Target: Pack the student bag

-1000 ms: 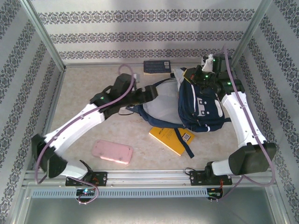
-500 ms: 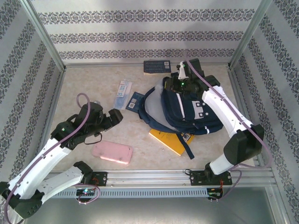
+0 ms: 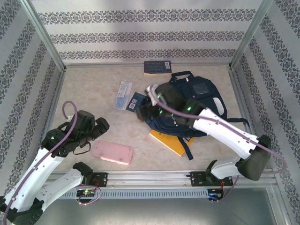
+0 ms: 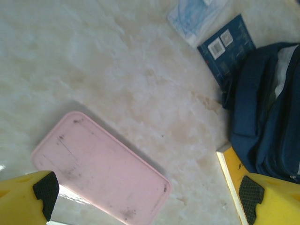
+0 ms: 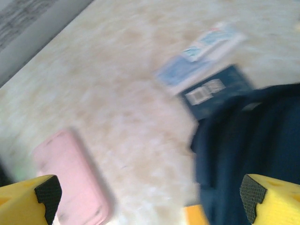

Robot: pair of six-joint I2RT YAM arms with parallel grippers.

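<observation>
The pink case looks next for the student bag.
The left gripper hangs over the case, fingers wide apart, holding nothing. The right gripper is open and empty too, by the edge of the bag at the back right of the table. A good grab likely puts 1 finger on each long side. From above, a yellow book pokes out under the bag; the left wrist view shows dark marks on the case.
</observation>
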